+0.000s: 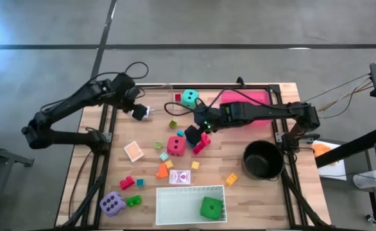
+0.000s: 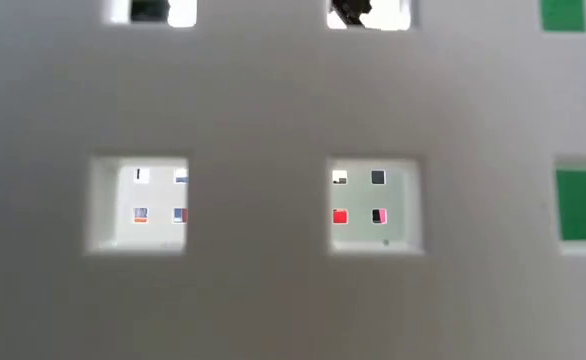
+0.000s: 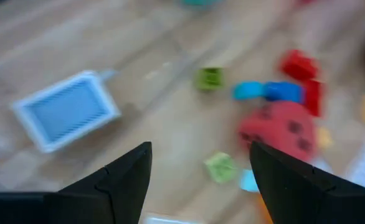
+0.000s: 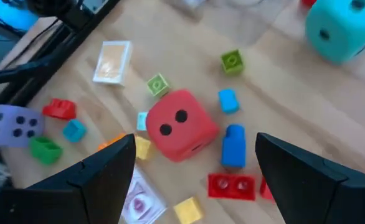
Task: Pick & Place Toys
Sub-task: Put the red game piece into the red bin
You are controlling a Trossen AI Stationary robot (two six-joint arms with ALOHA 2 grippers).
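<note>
four soft dice with rounded corners are on the wooden table (image 1: pixel 252 186): the red die (image 1: pixel 175 145) in the middle, the teal die (image 1: pixel 189 98) at the far edge, the purple die (image 1: pixel 112 203) at the near left corner, and the green die (image 1: pixel 211 207) inside the white tray (image 1: pixel 169 204). many small hard plastic blocks lie scattered around the red die, and one card with a white and purple face lies flat beside the tray. the right gripper (image 1: pixel 194 133) is just beside the red die with jaws wide and empty, and the left gripper (image 1: pixel 143 113) is over the far left part, also wide and empty.

Even overhead light, soft shadows on desk (image 1: pixel 252 186). Left wrist view smeared, probably motion blur. Low view defocused behind white tray (image 2: pixel 273 280) wall.
</note>
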